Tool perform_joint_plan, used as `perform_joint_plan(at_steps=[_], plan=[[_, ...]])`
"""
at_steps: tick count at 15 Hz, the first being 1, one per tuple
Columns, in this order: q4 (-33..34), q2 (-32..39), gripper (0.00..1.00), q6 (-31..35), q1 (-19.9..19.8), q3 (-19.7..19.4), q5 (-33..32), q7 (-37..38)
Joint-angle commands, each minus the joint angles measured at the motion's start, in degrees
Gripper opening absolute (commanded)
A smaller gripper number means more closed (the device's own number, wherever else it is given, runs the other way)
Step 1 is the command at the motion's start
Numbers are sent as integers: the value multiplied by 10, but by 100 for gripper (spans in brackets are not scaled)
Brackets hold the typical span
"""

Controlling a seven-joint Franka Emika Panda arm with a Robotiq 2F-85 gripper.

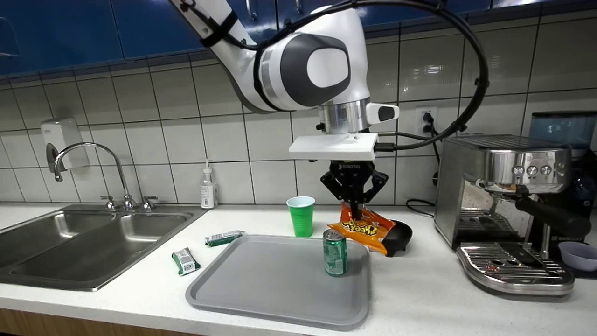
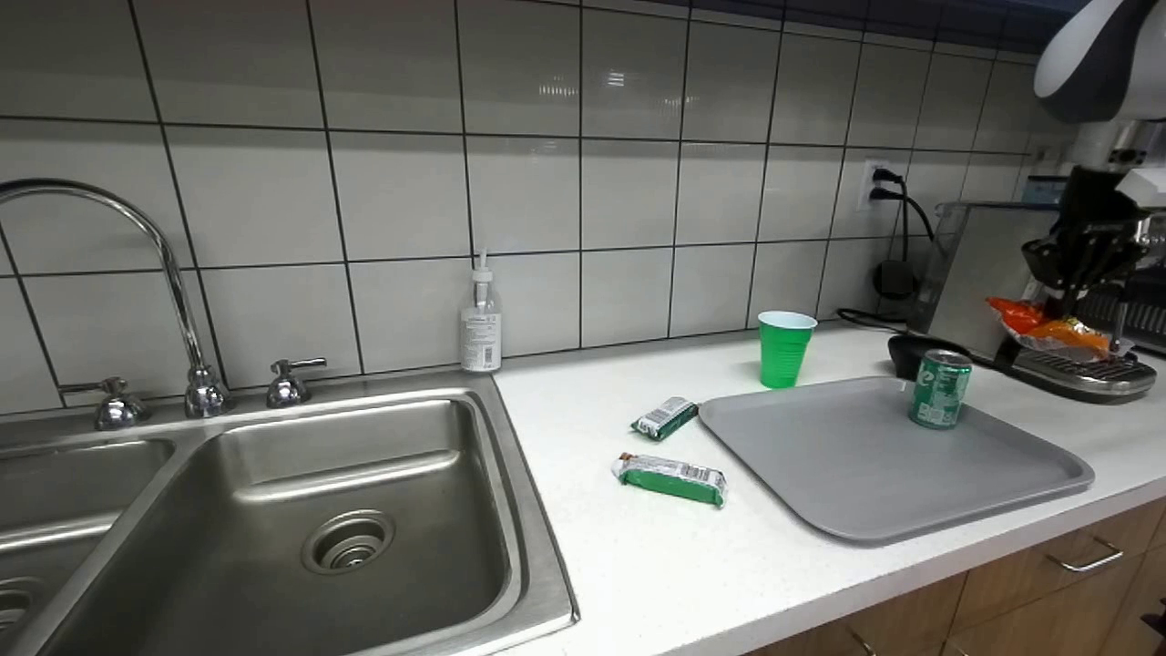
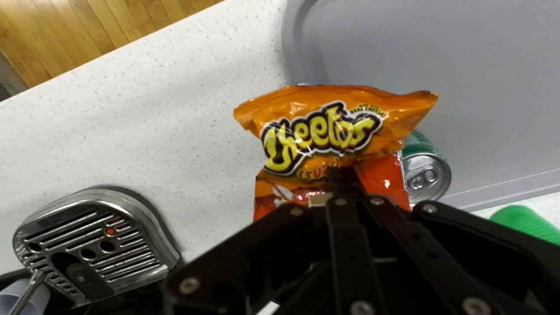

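Observation:
My gripper [image 1: 356, 214] is shut on an orange Cheetos bag [image 1: 361, 228], pinching it near its upper, red part. In the wrist view the bag [image 3: 323, 127] spreads out beyond the fingertips, its logo facing the camera. An exterior view shows the bag [image 2: 1066, 333] hanging above the counter. Close by, a green can [image 1: 335, 256] stands upright on the grey tray [image 1: 266, 284]. A black bowl [image 1: 400, 235] sits behind the bag, partly hidden by it. The green cup [image 1: 301, 219] stands upright behind the tray.
Two green-and-white wrapped bars [image 1: 224, 238] lie left of the tray. A steel espresso machine [image 1: 503, 168] stands at the right, a light purple cup [image 1: 578, 256] beside it. At the left are the sink [image 2: 364, 492], its tap [image 1: 126, 186] and a pump bottle [image 1: 208, 189]. Tiled wall behind.

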Motion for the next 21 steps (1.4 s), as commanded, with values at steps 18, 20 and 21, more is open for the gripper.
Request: perform_joint_plan(at_steps=[18,20,21], plan=[[169,203,0,-13,-79,18,12,43],[173,211,0,-14,-79,23,13,50],[175,214,0,-14,-78,24,12,53]])
